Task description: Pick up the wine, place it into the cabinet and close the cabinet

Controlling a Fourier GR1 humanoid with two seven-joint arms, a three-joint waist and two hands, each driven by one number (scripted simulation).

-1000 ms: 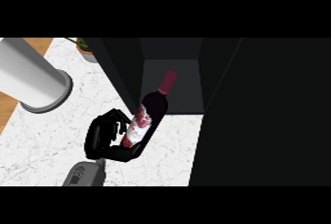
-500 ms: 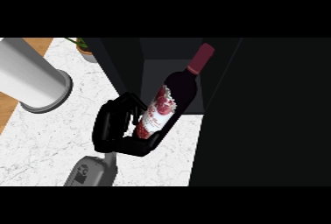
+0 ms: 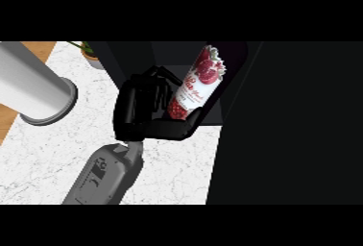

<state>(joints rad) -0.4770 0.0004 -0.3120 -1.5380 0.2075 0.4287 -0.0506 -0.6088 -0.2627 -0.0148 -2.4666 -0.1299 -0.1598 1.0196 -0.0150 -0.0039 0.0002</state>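
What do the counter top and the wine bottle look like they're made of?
Counter top: looks like polished white marble or a stone lookalike, with grey veining. Wine bottle: probably dark glass, mostly covered by a matte, paper-like white label with red fruit. The left hand hides its base.

Glossy wine bottle (image 3: 195, 89) (paper label), white marble counter (image 3: 50, 153), matt black cabinet (image 3: 284, 120).

wine bottle (image 3: 199, 84): neck and top cut off at top edge; base covered by robot hand (image 3: 145, 113).
grey cylinder (image 3: 32, 84): cut off at left edge.
potted plant (image 3: 90, 53): mostly hidden behind cabinet.
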